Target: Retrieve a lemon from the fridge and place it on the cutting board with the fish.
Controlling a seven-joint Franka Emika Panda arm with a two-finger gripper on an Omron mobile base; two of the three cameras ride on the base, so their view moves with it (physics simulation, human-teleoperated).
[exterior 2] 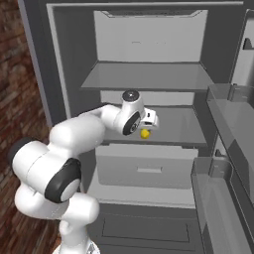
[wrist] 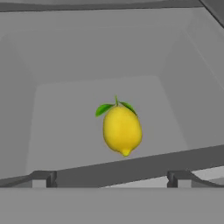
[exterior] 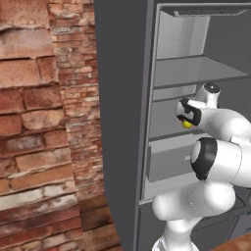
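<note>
The fridge (exterior 2: 64,59) stands open, and the lemon (wrist: 122,130) lies alone on the middle shelf (exterior 2: 183,130), near its front edge, a little below the centre of the hand view. In the right base view the lemon (exterior 2: 145,133) sits just under the gripper (exterior 2: 150,121), which is near the middle of the frame; in the left base view it is a small yellow spot (exterior: 187,124) beside the wrist. The gripper is spread fully and holds nothing; only the tips of its fingers (wrist: 41,178) show at the bottom of the hand view, on both sides of the lemon. The main risk, I think, is that the lemon is round and smooth, so a closing that is not centred may push it away and let it roll toward the back of the shelf or off the front edge. A second risk is that the fingers or the wrist hit the front lip of the shelf if the hand goes down too low. The cutting board and the fish are somewhere else.
</note>
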